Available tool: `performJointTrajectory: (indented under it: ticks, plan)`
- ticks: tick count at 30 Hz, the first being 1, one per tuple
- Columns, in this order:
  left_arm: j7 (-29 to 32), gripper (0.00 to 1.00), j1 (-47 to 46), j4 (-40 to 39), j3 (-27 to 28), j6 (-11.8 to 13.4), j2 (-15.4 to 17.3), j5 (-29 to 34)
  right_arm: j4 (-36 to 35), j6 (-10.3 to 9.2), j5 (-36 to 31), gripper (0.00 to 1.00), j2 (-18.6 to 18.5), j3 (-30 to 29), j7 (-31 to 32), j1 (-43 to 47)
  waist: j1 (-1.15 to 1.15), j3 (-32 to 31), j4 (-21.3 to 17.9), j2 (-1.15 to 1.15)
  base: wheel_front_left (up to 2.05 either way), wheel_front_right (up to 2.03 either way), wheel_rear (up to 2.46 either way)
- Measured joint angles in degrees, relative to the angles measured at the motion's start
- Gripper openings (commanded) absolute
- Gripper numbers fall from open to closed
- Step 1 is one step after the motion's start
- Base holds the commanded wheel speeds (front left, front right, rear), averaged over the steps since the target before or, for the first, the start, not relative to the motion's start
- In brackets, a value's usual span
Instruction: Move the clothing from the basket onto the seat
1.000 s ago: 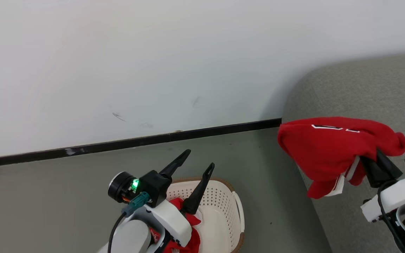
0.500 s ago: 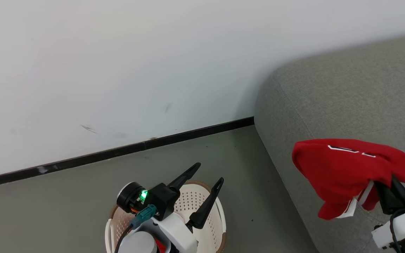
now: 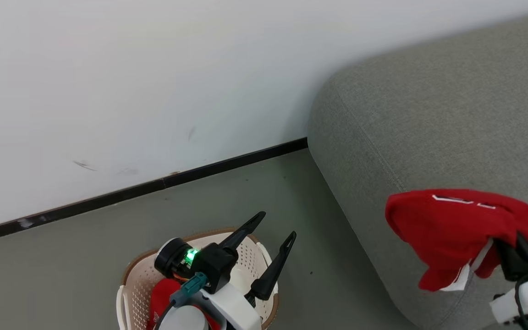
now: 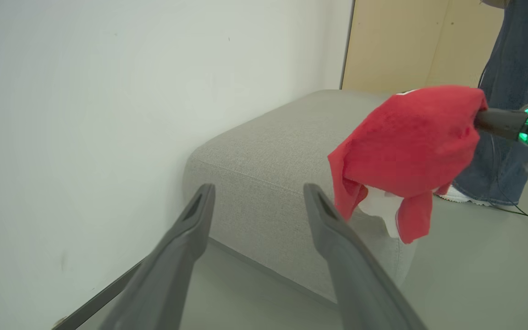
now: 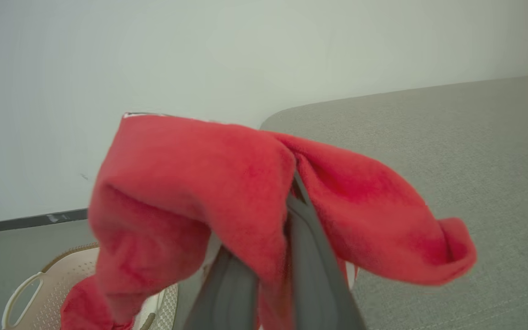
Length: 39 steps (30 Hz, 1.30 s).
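Observation:
My right gripper (image 3: 506,245) is shut on a bright red garment (image 3: 452,227) with white trim, held up over the front left edge of the grey sofa (image 3: 429,114). In the right wrist view the cloth (image 5: 190,183) drapes over both dark fingers (image 5: 307,261). A second red garment (image 3: 159,293) lies in the cream basket (image 3: 132,268) on the floor, partly hidden by my left arm. Above the basket my left gripper (image 3: 277,225) stands open with nothing between its fingers. The left wrist view has the held garment (image 4: 406,142) beyond the open left gripper (image 4: 258,192).
A white wall with a black skirting strip (image 3: 154,185) runs behind the basket and sofa. Grey floor (image 3: 319,238) separates basket and sofa. In the left wrist view a person's leg in jeans (image 4: 507,68) and a cable (image 4: 527,215) are beyond the sofa, by a beige panel (image 4: 401,41).
The head camera has turned right, so the sofa fills more of the picture. My right gripper has carried the red garment further over the sofa. The left gripper stays open above the basket.

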Motion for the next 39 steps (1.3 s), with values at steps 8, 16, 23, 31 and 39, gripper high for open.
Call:
performJointTrajectory:
  ticks: [8, 16, 23, 31, 39]
  plan:
    - [0.0, 1.00, 0.0, -1.6, -0.1, 1.1, 1.3, 2.4, 1.4, 0.00, 1.1, 0.00, -3.6, -1.2, 2.5, -14.3, 0.00, 3.7, -0.2, 0.00, 0.00, 0.00, 0.00]
    - [0.6, 1.00, -1.5, -4.8, 0.0, 2.5, 2.5, 4.6, 8.6, 0.00, 5.7, 0.00, -4.6, -5.7, 6.9, -28.6, 0.00, 8.0, 0.3, 0.00, 0.00, 0.00, 0.00]
    - [1.6, 1.00, -4.0, -8.1, -0.2, 2.9, 2.7, 6.1, 14.3, 0.00, 5.0, 0.00, -8.1, -8.2, 8.6, -38.5, 0.00, 12.2, 1.2, 0.00, 0.00, 0.00, 0.00]
    - [3.1, 1.00, -6.1, -11.1, -1.0, 3.0, 3.0, 7.7, 21.2, 0.01, 3.9, 0.00, -11.8, -10.7, 9.0, -43.6, 0.00, 17.3, 2.7, 0.00, 0.00, 0.00, 0.00]
    - [3.6, 1.00, -8.7, -13.8, -1.9, 2.9, 3.0, 9.2, 27.1, 0.01, 2.1, 0.00, -15.3, -14.2, 7.8, -47.4, 0.00, 21.5, 4.0, 0.00, 0.00, 0.00, 0.00]
